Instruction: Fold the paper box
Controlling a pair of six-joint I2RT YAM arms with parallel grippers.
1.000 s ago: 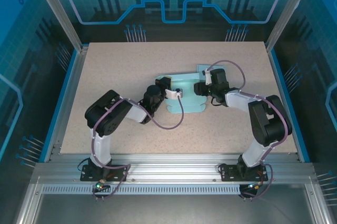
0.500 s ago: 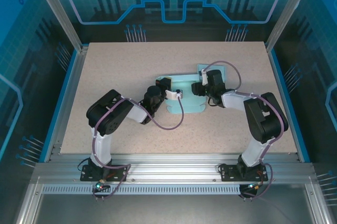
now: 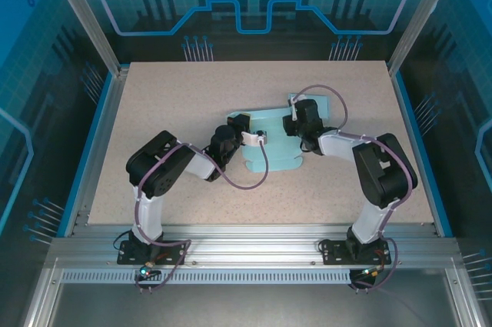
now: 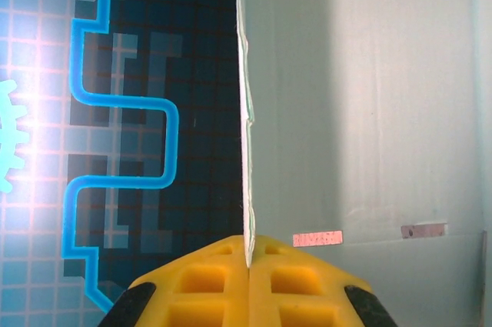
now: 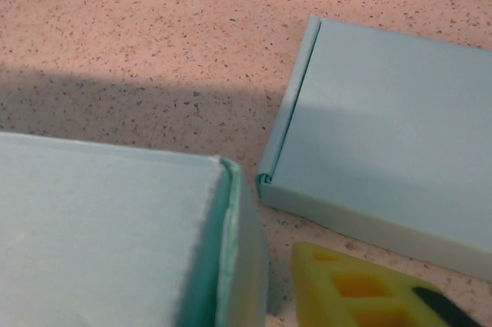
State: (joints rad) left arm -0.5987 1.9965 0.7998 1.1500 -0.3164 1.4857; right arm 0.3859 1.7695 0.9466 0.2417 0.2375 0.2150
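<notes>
- The right arm (image 3: 361,150) is sitting closer to the middle of the surface (image 3: 169,96) than a second ago, its wrist having swung leftward toward the paper box (image 3: 273,150).
- The near edge of the paper box is now reaching a little closer to the arm bases, while the left arm (image 3: 173,165) is keeping almost the same pose.
- The left pincer (image 4: 248,259) is staying clamped on a thin upright edge of the box. Its yellow fingers (image 4: 200,281) are pressing together, with the sheet rising from between them.
- From above, the left pincer is gripping the box's left side, and the right pincer (image 3: 294,125) is hanging over its far right corner.
- The right pincer is partly open, though I cannot tell whether it is closing; the right wrist view is showing a single yellow finger (image 5: 361,288) at the bottom edge.
- That finger is lying just beside a folded corner of the box and near a flat pale-blue panel (image 5: 384,165) with a turned-up lip. Bare surface is showing between the two paper pieces.
</notes>
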